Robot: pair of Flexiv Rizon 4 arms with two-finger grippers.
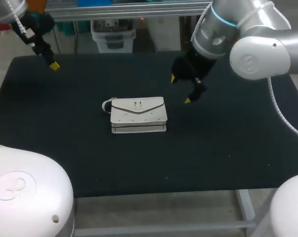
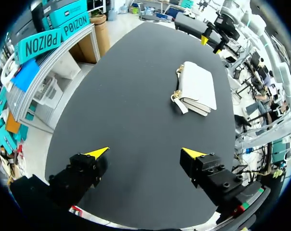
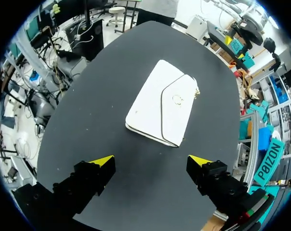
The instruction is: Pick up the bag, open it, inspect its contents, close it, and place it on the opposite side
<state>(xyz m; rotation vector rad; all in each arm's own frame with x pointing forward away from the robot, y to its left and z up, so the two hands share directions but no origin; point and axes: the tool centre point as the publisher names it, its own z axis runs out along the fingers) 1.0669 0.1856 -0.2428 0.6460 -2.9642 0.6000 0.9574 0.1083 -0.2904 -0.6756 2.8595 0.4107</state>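
Bag (image 1: pixel 138 114): white, flat on the black table (image 1: pixel 65 148), about the middle, well clear of every edge. The flap is shut, with a small clasp at its centre. A short strap loop (image 1: pixel 107 105) sticks out at the end facing the table's left edge. Nothing touches the bag.

Left gripper (image 1: pixel 49 58): over the table's far left corner, well apart from the bag. Only one yellow tip shows in the head view. In the left wrist view the gripper (image 2: pixel 145 153) has its fingers spread wide with only bare table (image 2: pixel 126 96) between them. The bag (image 2: pixel 197 89) lies far ahead, its strap end nearer this gripper.

Right gripper (image 1: pixel 180 89): above the table, near the bag's right end, on the side toward the far edge, not touching it. Fingers wide apart and holding nothing. In the right wrist view the gripper (image 3: pixel 151 160) hangs over bare table (image 3: pixel 102 96), and the bag (image 3: pixel 162 108) lies just ahead of the fingertips, flap side up with the clasp visible.
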